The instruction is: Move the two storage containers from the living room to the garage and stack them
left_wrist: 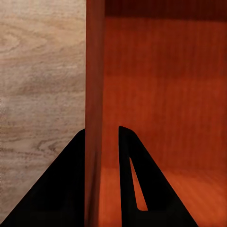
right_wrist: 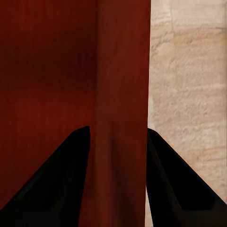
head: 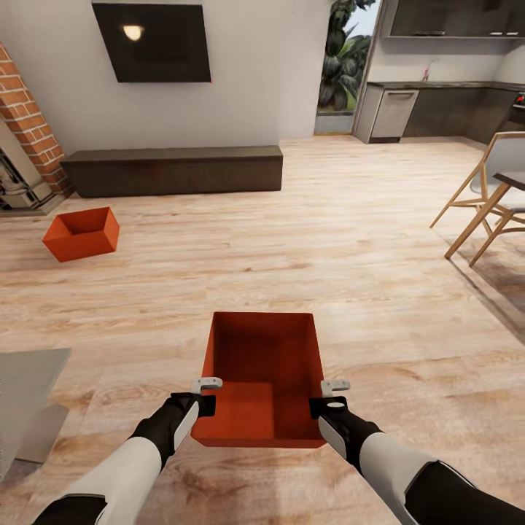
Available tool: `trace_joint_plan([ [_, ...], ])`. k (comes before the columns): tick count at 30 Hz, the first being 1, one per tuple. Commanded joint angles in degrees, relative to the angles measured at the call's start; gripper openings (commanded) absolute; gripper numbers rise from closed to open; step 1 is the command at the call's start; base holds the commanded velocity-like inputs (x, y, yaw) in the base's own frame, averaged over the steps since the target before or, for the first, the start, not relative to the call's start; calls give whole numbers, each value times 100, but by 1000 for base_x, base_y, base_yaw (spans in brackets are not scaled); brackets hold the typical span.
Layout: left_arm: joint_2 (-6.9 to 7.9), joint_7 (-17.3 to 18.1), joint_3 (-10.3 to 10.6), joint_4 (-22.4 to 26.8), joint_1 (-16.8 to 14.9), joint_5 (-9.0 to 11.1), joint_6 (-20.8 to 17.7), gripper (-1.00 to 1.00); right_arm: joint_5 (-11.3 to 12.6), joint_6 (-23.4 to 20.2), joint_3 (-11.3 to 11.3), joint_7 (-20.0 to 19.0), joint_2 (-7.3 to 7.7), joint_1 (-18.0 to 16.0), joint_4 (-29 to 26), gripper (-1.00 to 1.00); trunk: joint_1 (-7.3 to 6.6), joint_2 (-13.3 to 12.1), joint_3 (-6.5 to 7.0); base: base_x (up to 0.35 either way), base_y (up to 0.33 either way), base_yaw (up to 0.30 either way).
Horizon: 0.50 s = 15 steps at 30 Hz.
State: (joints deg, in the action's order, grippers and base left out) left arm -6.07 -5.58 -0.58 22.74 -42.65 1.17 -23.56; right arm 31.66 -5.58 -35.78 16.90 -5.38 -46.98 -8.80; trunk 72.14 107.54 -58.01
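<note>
near storage container (head: 262,379): orange-red lidless bin, upright, open top facing up, held between both arms above the light wood-plank floor (head: 364,240), in front of the robot.
left gripper (head: 206,384): at the bin's left wall; in the left wrist view one dark finger (left_wrist: 56,189) lies outside the wall (left_wrist: 94,118) and the other inside, closed against it.
right gripper (head: 335,386): at the bin's right wall; in the right wrist view the wall (right_wrist: 123,118) runs between the two dark fingers (right_wrist: 56,179), pinched from both sides.
far storage container (head: 81,233): same orange-red bin, upright, on the plank floor near the brick fireplace (head: 25,124), well apart from the held one.
low dark cabinet (head: 173,169): along the back wall, beyond the far bin.
wall tv (head: 154,40): black, above the cabinet.
wooden chair (head: 481,197): at the floor's right edge.
low grey table (head: 25,394): at the floor's left edge, near the left arm.
</note>
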Motion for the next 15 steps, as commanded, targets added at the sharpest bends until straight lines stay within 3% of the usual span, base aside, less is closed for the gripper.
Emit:
trace_joint_plan([
  [1, 1, -49, -13, -8, 2, 41, -34, -100, -37, 4, 12, -11, 2, -4, -42, -100, -23, -40, 15, 0, 0, 0],
  [15, 1, -49, -13, -15, 2, 41, -35, -100, -37, -41, 11, -11, 2, -4, -42, -100, -331, -601, 266, 0, 0, 0],
])
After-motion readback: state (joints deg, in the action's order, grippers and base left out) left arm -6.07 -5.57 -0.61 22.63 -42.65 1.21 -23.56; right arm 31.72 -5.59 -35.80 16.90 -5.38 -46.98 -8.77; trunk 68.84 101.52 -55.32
